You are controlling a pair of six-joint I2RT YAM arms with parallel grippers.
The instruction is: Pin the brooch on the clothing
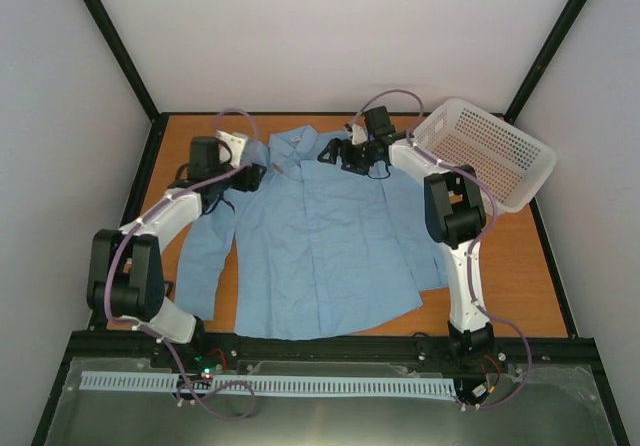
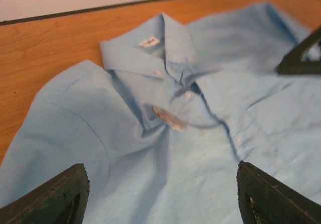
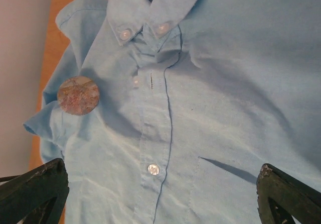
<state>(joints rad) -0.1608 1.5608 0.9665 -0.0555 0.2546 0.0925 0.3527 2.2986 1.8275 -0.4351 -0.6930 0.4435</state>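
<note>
On the shirt (image 3: 225, 108), brooch (image 3: 77, 95) brownish face up

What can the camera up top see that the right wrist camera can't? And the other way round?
Only the top view shows the white basket, the left arm and the long sleeves. Only the right wrist view shows the round brooch plainly, sitting on the cloth near a shoulder, plus the chest pocket and a button up close. Both show the blue shirt, its collar and the wooden table.
</note>
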